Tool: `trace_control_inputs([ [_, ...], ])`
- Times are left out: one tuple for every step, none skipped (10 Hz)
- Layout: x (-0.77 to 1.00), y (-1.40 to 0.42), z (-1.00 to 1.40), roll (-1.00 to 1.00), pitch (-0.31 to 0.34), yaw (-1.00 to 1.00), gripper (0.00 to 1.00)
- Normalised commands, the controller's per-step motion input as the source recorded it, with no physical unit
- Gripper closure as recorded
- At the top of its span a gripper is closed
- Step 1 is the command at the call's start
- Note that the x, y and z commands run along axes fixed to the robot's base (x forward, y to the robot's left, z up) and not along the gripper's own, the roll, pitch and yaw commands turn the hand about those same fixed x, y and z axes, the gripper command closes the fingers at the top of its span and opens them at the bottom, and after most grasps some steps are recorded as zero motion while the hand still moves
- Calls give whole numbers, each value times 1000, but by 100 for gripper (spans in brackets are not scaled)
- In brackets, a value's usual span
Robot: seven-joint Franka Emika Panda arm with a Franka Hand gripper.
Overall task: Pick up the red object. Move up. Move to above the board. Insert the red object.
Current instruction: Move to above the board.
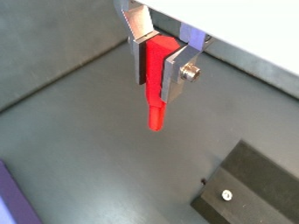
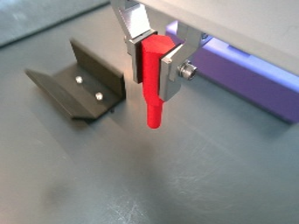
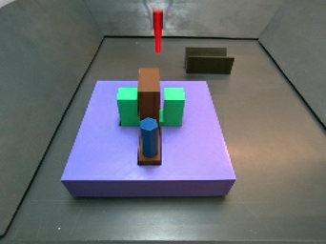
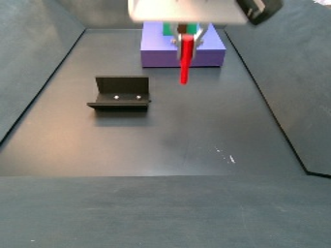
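1. A dark grey tabletop (image 4: 155, 145) with low walls carries everything.
2. The purple board (image 3: 152, 143) bears two green blocks (image 3: 128, 105), a brown bar (image 3: 151, 91) and a blue cylinder (image 3: 149, 136).
3. The fixture (image 4: 122, 94) stands well apart from the board.
4. The pincer (image 2: 156, 52) hangs high, clamped on the red object (image 2: 153, 83), which points straight down, clear of the floor.
5. Judged: lifting looks still under way; next, carry it over the board and line it up before lowering.

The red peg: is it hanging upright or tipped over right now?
Upright. The red peg hangs vertically, clamped at its upper end in the pincer, its lower tip in the air above the grey floor, beside the fixture.
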Motion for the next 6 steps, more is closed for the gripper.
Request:
trace_control_inputs([
  [0,0,1400,0,0,0,100],
  [-12,-1,1400,1,22,-9,100],
  [-52,1,1400,29,39,2,100],
  [-4,-5,1400,37,37,6,100],
  [46,2,1400,9,86,4,100],
  [17,-4,356,7,91,0,100],
])
